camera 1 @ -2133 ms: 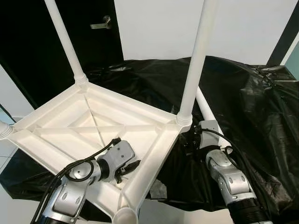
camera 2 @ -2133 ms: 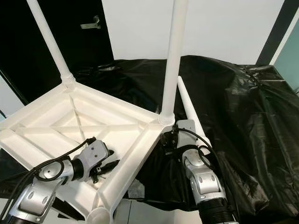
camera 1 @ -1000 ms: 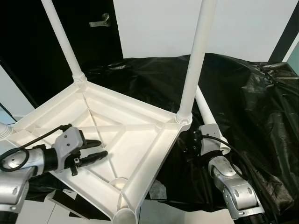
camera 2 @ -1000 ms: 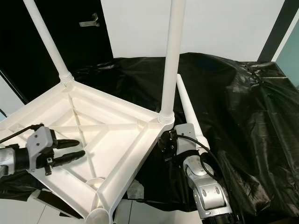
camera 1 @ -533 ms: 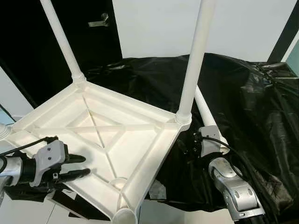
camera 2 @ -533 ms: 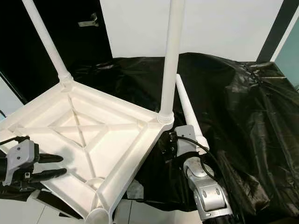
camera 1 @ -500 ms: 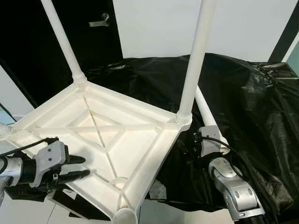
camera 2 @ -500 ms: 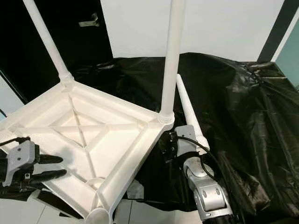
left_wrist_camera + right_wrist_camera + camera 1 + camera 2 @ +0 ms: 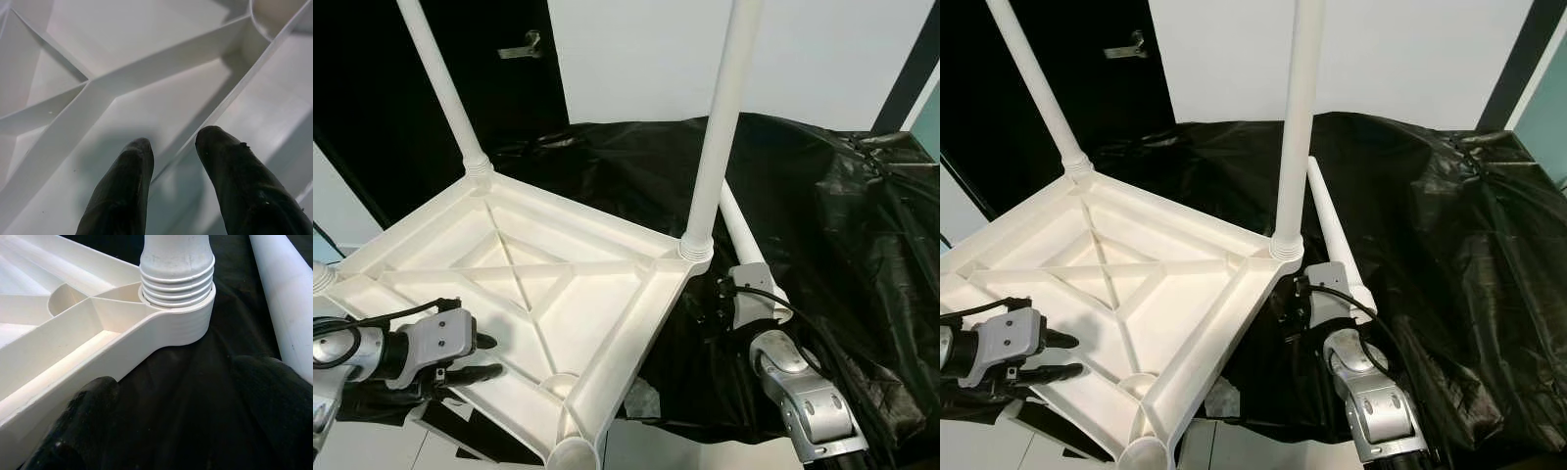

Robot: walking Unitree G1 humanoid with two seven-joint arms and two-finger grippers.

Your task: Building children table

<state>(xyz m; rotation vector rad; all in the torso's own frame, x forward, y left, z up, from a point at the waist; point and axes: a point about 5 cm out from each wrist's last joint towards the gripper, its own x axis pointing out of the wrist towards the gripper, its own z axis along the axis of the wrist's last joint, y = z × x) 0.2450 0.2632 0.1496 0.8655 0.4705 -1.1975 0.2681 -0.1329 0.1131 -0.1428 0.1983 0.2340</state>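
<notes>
Left gripper (image 9: 478,357), fingers narrowly parted, hovers over the upturned table (image 9: 558,284); right gripper (image 9: 183,396), spread wide, faces its leg (image 9: 715,147).

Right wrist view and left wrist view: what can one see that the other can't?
The right wrist view shows a screwed-in leg in its ribbed corner socket, the loose leg lying on the black plastic sheet, and the right gripper, open. The left wrist view shows the criss-cross ribs inside and the left gripper, open. Both show the upside-down white tabletop.
</notes>
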